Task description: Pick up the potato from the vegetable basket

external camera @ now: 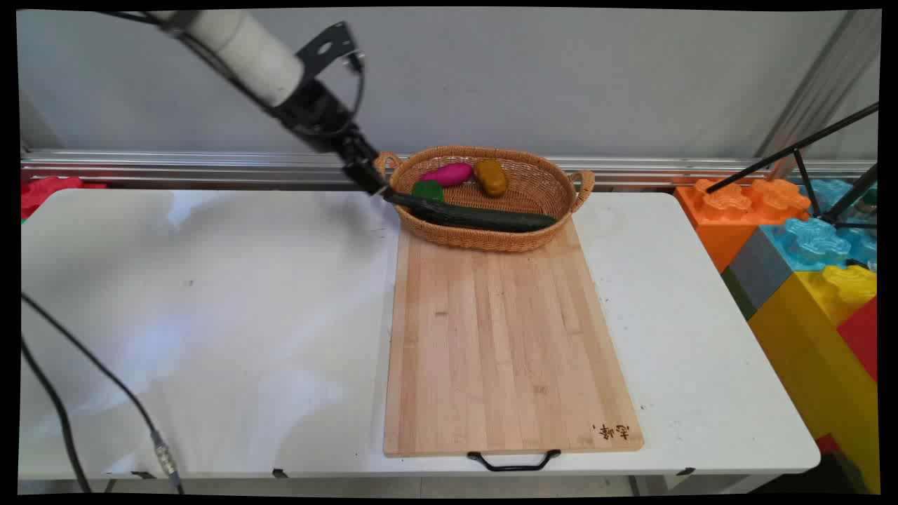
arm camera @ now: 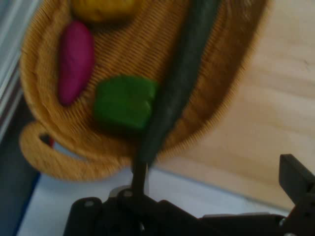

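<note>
Gripper (external camera: 372, 179) at the wicker basket's (external camera: 533, 242) left rim, and I see it open beside the stem end of the long dark cucumber (external camera: 484, 217), which lies across the basket's near edge. Inside I see a green pepper (arm camera: 123, 103), a magenta piece (arm camera: 75, 61), a yellow-brown one (external camera: 491, 177). Basket sits on the wooden board (external camera: 505, 351).

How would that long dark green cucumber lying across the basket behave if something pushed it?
The cucumber looks stiff: it spans the wicker basket without sagging. Being long and round, it would probably roll or pivot on the rim rather than tip. Its smooth skin may be slippery. One end juts over the rim beside the gripper, so a nudge there might swing it.
</note>
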You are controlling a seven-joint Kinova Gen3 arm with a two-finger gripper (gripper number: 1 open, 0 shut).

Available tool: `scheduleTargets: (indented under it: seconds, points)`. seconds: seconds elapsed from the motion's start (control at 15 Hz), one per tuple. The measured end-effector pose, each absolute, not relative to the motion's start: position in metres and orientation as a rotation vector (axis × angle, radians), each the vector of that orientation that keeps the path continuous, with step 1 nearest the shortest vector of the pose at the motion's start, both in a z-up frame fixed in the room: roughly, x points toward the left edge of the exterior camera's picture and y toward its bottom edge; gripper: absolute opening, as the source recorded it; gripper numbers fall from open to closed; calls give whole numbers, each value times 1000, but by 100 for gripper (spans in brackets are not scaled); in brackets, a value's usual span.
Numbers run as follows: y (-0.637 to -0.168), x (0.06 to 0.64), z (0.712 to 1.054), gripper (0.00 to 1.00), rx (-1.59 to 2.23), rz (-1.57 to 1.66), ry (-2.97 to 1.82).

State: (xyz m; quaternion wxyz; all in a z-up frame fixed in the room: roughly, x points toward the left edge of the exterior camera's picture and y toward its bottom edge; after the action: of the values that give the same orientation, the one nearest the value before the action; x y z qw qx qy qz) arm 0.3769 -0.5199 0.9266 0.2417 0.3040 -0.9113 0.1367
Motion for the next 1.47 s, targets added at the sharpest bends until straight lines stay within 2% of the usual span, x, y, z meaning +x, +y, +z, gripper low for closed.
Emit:
scheduleTargets:
  seconds: [0.73,1.07,1.47]
  points:
    - [-611,319,899,100,968,568,-2397]
    - [-643,303,872,100,958,675,-2412]
    - [-659,294,834,100,949,721,-2458]
